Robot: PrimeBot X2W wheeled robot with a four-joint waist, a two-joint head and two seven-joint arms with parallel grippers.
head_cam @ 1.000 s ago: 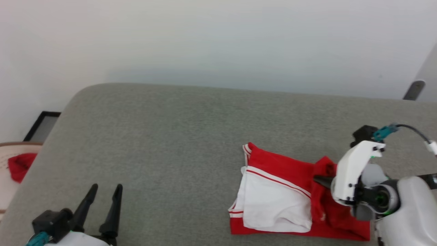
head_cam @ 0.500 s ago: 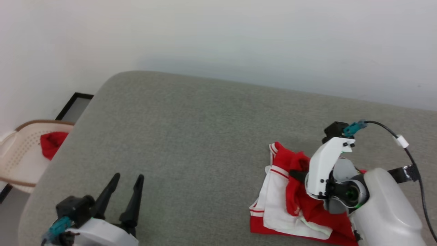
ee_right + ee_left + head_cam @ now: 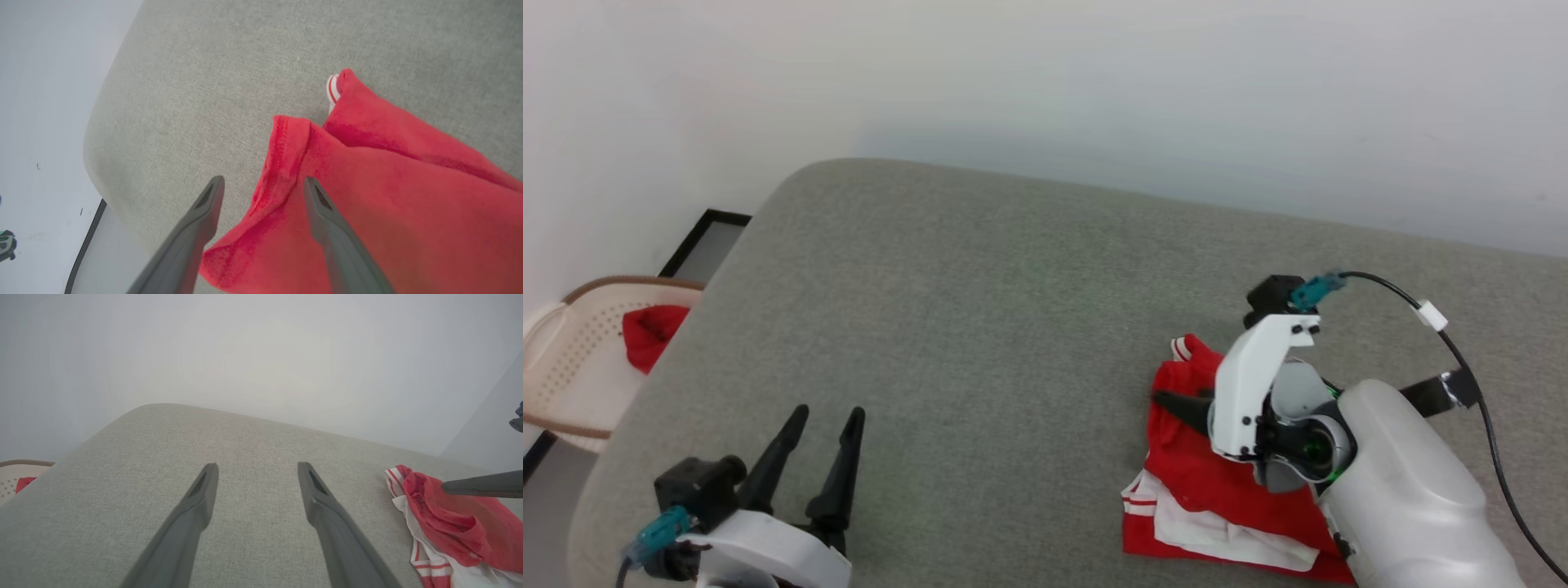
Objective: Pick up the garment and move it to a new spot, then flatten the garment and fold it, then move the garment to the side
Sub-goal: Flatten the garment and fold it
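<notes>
The garment [image 3: 1201,482] lies bunched at the right front of the grey padded table [image 3: 980,327], a red layer folded over its white, red-striped part. My right gripper [image 3: 1176,404] hovers over the garment's left side, fingers pointing left. In the right wrist view this gripper [image 3: 263,179] is open, with the red hem of the garment [image 3: 388,183] loose beneath and between the fingers. My left gripper [image 3: 827,415] stands open over bare table at the front left. In the left wrist view it [image 3: 257,467] holds nothing, and the garment [image 3: 449,522] lies off to the right.
A beige perforated basket [image 3: 572,359] with a red cloth [image 3: 649,331] in it stands beyond the table's left edge. A black-framed panel [image 3: 707,237] lies on the floor by the wall. A black cable [image 3: 1470,376] trails from the right wrist.
My right gripper carried the red layer leftward over the white part, then opened and let it go. The head camera has shifted. The left gripper stays open.
</notes>
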